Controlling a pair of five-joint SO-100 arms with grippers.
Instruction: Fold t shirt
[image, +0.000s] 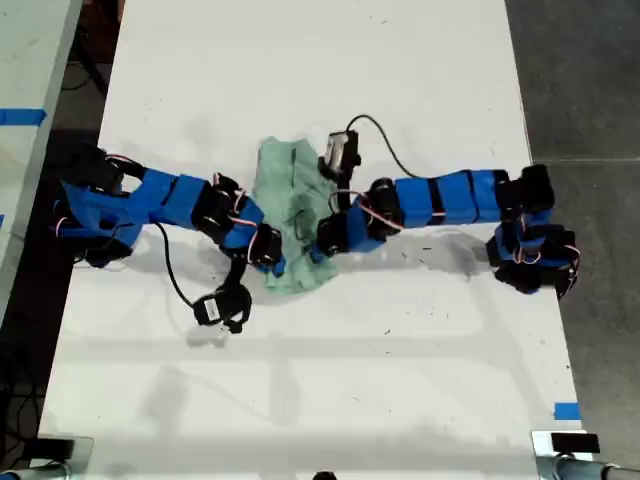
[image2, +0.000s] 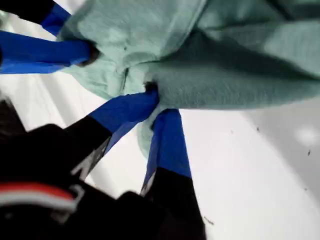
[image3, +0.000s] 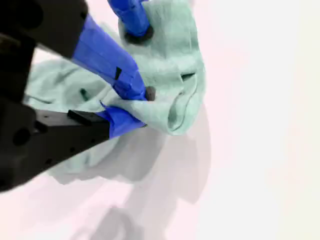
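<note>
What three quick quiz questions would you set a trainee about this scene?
1. True or false: the pale mint-green wrinkled cloth t shirt lies flat and fully spread out on the white table.
2. What is my first pincer shut on? A: the t shirt. B: a black cable. C: nothing.
3. Fill in: my second pincer also pinches the t shirt, and in the exterior view both arms meet it near its ____ end (top or bottom).

Key: 1 false, it is bunched and wrinkled. 2 A. 3 bottom.
</note>
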